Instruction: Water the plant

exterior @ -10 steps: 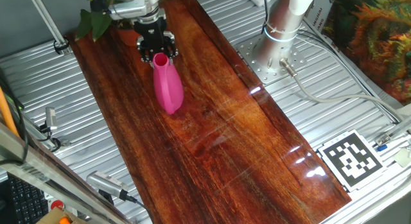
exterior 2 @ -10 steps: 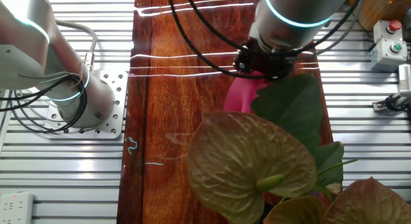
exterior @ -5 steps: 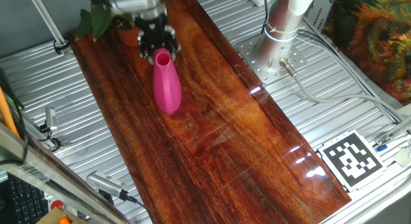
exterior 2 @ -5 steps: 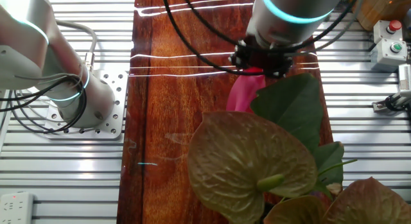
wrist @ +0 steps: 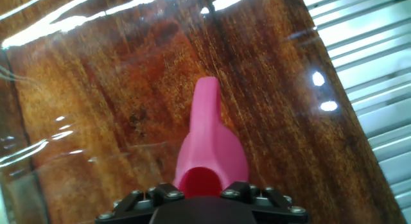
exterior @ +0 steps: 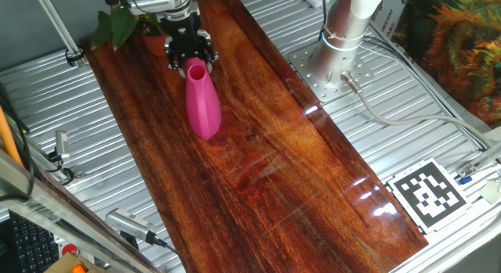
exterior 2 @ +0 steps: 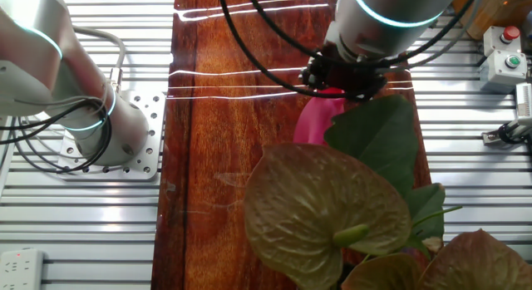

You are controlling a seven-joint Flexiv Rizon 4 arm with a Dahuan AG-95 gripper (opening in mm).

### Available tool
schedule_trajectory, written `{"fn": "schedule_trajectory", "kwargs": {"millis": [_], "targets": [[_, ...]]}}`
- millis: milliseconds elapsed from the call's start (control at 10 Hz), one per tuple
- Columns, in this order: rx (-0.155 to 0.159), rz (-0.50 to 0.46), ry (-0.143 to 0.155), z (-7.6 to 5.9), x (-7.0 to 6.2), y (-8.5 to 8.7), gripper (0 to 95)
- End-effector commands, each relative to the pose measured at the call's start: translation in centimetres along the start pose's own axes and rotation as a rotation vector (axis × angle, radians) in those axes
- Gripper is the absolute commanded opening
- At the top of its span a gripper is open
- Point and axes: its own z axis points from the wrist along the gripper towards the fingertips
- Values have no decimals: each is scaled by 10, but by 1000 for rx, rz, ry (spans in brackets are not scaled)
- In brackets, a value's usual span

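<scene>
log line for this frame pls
phase: set down | gripper: shut on pink watering can | plant: behind gripper, not yet watered

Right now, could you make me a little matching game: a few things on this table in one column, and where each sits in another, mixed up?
Things:
1. pink watering can
2. plant
3. black-and-white marker square
4. hand

Places:
A. on the metal slats, beside the wooden board
B. at the can's top end
C. lying on the wooden board
D. at the board's far corner

Pairs: 1-C, 2-D, 3-A, 4-B
</scene>
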Motion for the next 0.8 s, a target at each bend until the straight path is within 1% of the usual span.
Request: {"fn": "schedule_trajectory", "kwargs": {"millis": [100,200,300,400,500,600,700,800], "targets": [[-17,11,5,-5,0,0,760],[-19,15,7,-7,0,-1,760],[-22,41,9,-9,0,-1,950],[-21,59,13,-12,0,-3,950],[-15,119,44,-18,0,-4,950],[-7,241,106,-28,-2,-4,950],[-2,357,149,-36,-6,-4,950],[-14,552,183,-44,-11,-4,950]]}}
